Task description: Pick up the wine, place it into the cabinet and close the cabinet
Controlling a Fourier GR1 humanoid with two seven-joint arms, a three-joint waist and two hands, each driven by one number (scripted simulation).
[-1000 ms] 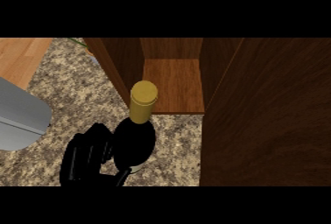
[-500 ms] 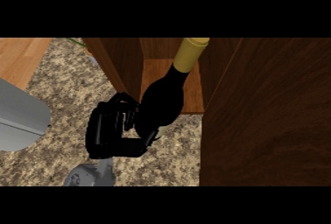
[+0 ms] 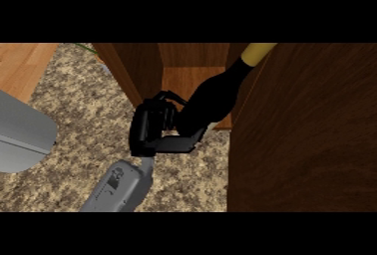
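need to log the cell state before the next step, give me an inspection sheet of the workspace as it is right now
surface: speckled stone counter
job's things: wine bottle, dark with a yellow top, tilted, its top leaning into the open cabinet; its base is out at the shelf's front edge
clutter: a partly hidden thing with green and orange parts beside the cabinet, at top left
hands: left hand curled round the bottle's lower body; right hand not in view
cables: nothing seen
surroundings: dark wood panel filling the right side; light wood floor at top left; grey block at the left edge, cannot tell what it is
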